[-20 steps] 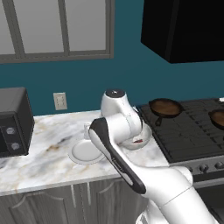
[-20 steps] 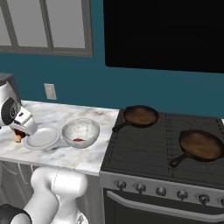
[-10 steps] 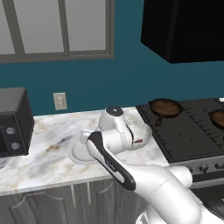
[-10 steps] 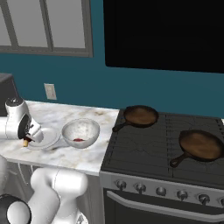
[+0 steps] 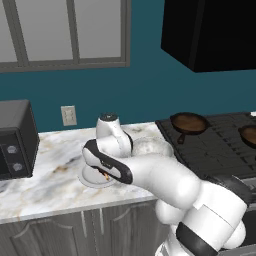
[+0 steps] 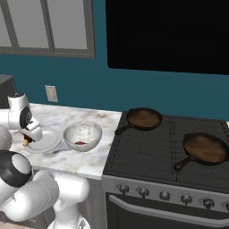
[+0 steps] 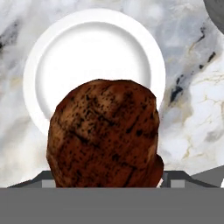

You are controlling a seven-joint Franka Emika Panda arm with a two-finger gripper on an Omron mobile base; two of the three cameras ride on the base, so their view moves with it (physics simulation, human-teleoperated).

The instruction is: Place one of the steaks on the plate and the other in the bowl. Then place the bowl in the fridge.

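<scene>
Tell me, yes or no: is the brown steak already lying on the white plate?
No. In the hand view the brown steak sits between the gripper's fingers above the plate, whose white face is bare.

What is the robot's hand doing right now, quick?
End effector: closed on the brown steak, holding it above the plate.

Both base views overlook the counter; hand view looks straight down, close.

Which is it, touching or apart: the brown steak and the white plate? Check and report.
Cannot tell. In the hand view the brown steak overlaps the white plate from above, so no gap or contact shows; the right base view is too small to settle it.
</scene>
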